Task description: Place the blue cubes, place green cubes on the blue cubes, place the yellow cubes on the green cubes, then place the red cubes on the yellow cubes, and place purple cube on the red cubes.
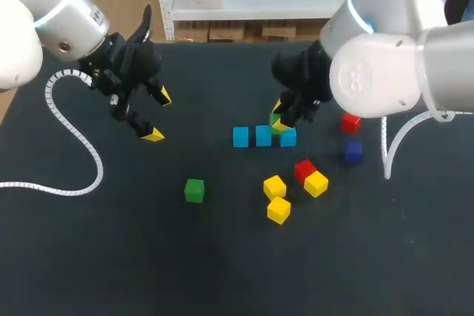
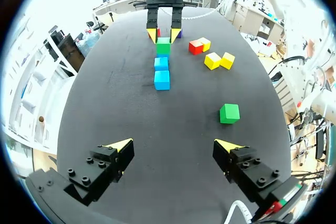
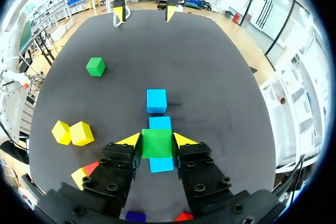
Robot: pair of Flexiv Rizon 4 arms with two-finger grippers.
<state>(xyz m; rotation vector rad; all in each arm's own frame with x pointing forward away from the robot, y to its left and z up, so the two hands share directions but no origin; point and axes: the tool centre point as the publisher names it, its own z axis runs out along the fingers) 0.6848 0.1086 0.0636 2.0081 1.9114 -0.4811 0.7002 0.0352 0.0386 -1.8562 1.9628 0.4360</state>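
Jaws of the right gripper [image 3: 157, 141] stand moderately apart and are closed on a green cube [image 3: 157, 143], with one yellow fingertip [image 3: 131, 140] against each of two opposite faces. The green cube is over the gap between the middle cube and the end cube of a row of three blue cubes [image 1: 264, 136] that lies near the middle of the worktop [image 1: 222, 271], the end nearest the right arm. The views do not show whether the green cube rests on those blue cubes or is just above them. The two blue cubes nearest the right arm have a small gap between them. The third blue cube [image 3: 156, 100] lies just beyond them, with a small gap visible in the right wrist view. The left gripper [image 2: 174, 148] is above the worktop on the left side, well apart from the row. Its jaws are spread wide, with nothing between or against the fingertips [image 2: 123, 145]. A second green cube [image 1: 194, 190] sits alone on the worktop, between the left gripper and the other loose cubes. Two yellow cubes [image 1: 275, 186] sit just beside each other, nearer the front edge than the row. A third yellow cube [image 1: 316, 183] touches a red cube [image 1: 304, 169]. A second red cube [image 1: 351, 123] and the purple cube [image 1: 353, 151] sit near each other beside the right arm.
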